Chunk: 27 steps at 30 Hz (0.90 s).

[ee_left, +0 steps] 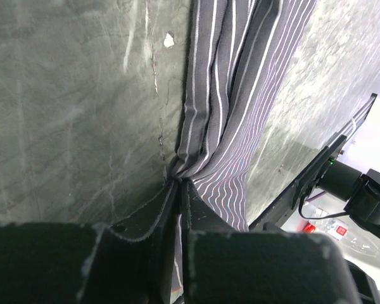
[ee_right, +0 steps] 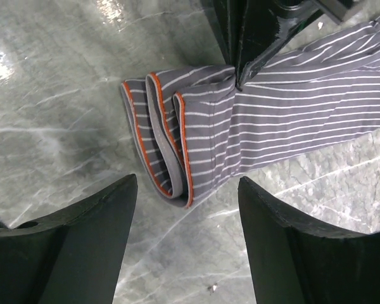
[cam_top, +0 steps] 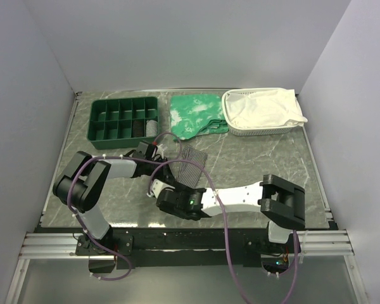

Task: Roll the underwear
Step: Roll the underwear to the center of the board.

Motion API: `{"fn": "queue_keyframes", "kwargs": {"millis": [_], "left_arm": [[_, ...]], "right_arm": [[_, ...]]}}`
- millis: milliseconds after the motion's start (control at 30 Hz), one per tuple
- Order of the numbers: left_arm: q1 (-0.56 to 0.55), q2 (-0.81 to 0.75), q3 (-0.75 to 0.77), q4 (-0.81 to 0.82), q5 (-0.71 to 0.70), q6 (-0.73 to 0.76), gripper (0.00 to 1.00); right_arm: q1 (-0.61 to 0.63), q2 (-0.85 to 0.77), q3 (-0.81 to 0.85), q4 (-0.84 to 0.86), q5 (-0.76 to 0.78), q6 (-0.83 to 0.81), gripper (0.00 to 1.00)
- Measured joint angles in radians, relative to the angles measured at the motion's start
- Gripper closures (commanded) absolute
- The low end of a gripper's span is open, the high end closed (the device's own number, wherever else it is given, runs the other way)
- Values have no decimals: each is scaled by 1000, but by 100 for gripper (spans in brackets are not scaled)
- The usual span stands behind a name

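Two arms meet near the middle of the grey marble table, where the underwear lies flat in front of the green cloth. It is grey cloth with thin pale stripes and an orange edge.

The left claw is pressed together on a fold of the underwear. The cloth bunches into creases just where the tips bite, and from there it stretches away over the table.

The right claw hangs above the other end with its two fingers wide apart and nothing between them. Under it the orange-edged end is turned over on itself in three layers that lie side by side. From this camera, the left claw pinches the cloth just behind those layers.

At the far side of the table the tray, which has many compartments, stands on the left. A green cloth with white pattern lies beside it. A white cloth fills a white basket on the right, well apart from the underwear.
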Motion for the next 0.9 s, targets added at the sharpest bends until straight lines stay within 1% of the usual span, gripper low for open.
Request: {"fn": "queue_keyframes", "kwargs": {"millis": [200, 367, 400, 467, 600, 767, 800, 867, 900], "left_arm": [[3, 6, 9, -13, 4, 0, 88], [6, 8, 10, -13, 10, 0, 88], [6, 8, 10, -13, 10, 0, 88], [7, 9, 10, -13, 11, 0, 88], [9, 12, 11, -14, 17, 0, 88], [10, 13, 12, -14, 19, 0, 88], [10, 13, 12, -14, 19, 0, 88], [10, 13, 12, -14, 19, 0, 88], [11, 13, 12, -14, 19, 0, 88]], "right_arm": [[5, 57, 0, 21, 35, -2, 29], [12, 63, 0, 44, 68, -3, 35], [13, 63, 0, 47, 74, -3, 37], [14, 63, -2, 58, 85, -4, 39], [15, 63, -2, 73, 107, -4, 50], [15, 63, -2, 79, 119, -3, 57], [15, 63, -2, 80, 119, -3, 61], [16, 63, -4, 84, 118, -3, 64], [16, 63, -5, 85, 117, 0, 70]]}}
